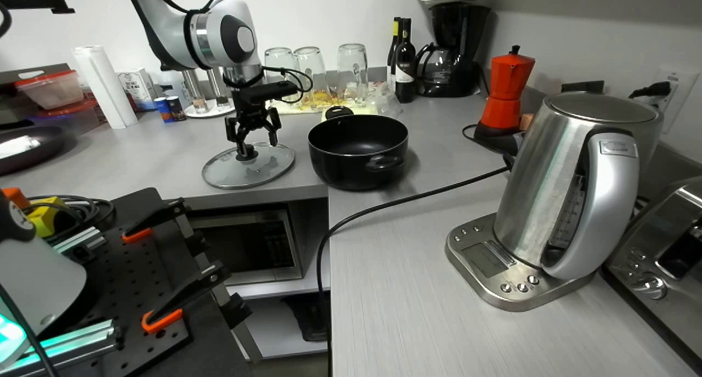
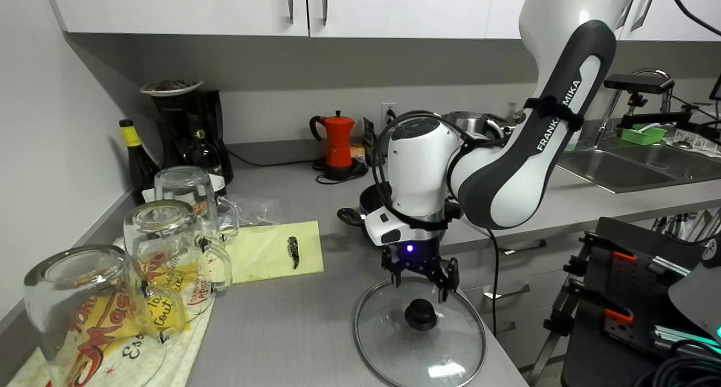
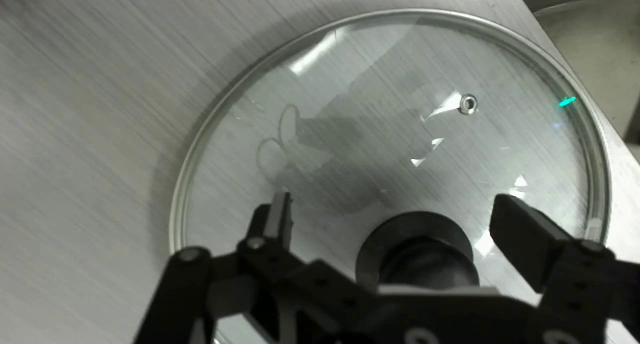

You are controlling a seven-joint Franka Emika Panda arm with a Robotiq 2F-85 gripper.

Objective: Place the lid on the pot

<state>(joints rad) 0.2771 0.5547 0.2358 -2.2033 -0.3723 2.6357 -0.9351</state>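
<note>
The clear glass lid (image 1: 269,171) with a thin metal rim and black knob (image 1: 248,155) lies flat on the counter near its front edge. It also shows in an exterior view (image 2: 388,347) and fills much of the wrist view (image 3: 360,98). My gripper (image 1: 255,144) points down over the lid. Its fingers (image 3: 392,201) are spread apart with nothing between the tips; the knob (image 3: 430,266) sits between them lower in the wrist view, partly hidden by the gripper body. The low black pot (image 1: 351,171) stands uncovered beside the lid; in an exterior view the pot (image 2: 369,198) is mostly behind my arm.
Glass mugs (image 2: 169,252) stand on a cloth by the wall, near a yellow cloth (image 2: 270,252). A steel kettle (image 1: 540,190) stands on its base, with a black cable (image 1: 417,191) running across the counter. A red moka pot (image 1: 504,86) and coffee maker (image 1: 458,48) stand behind.
</note>
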